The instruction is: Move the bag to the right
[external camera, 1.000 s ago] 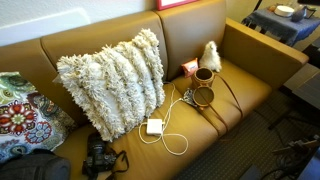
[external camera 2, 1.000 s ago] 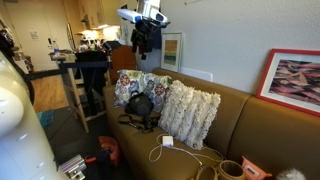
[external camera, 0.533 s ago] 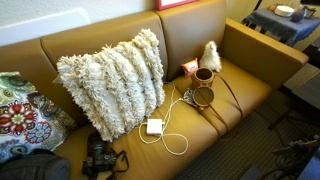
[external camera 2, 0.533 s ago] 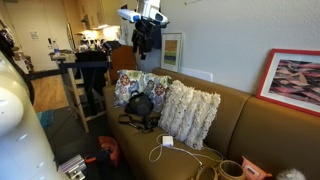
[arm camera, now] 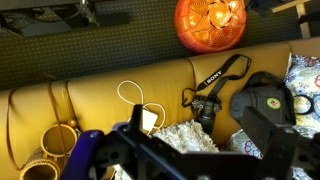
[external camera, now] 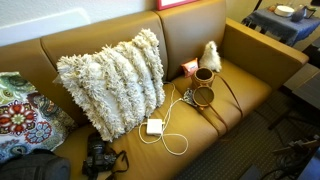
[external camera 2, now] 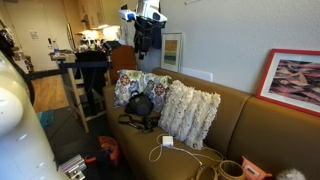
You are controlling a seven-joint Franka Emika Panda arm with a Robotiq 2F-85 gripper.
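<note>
**Bag on seat cushion, gripper high and empty**

Bag (external camera: 203,88) sits on the sofa (external camera: 255,62) seat, between the shaggy pillow (external camera: 112,82) and the armrest, just in front of the white tuft (external camera: 210,54). Its two round cup-like parts lie side by side, touching. The thin dark strap (external camera: 230,95) trails off across the cushion toward the front edge. The white charger (external camera: 154,126) lies near. Its cable loops close to the bag, and I can't tell whether it crosses the strap.

Gripper (external camera 2: 145,42) hangs high above the other end of the sofa, well apart from the bag. In the wrist view the fingers (arm camera: 125,152) are spread as wide as they go, with nothing between them.

Handling, my read:
- Small and probably light, so load is no concern.
- Wicker-like weave: the walls are likely fairly stiff under squeeze, and the cup rims look stiff too.
- The surface looks woven, but it may still slip under a shallow pinch.
- It doesn't look fragile.
- The strap is floppy, will drag behind, and could snag the cable.

Where to grab: the rim of one cup, with one finger inside and one outside, set deep enough to bite. Skip the strap, which is too thin and would leave the bag swinging. Keep the lift low and watch that the charger doesn't follow.
</note>
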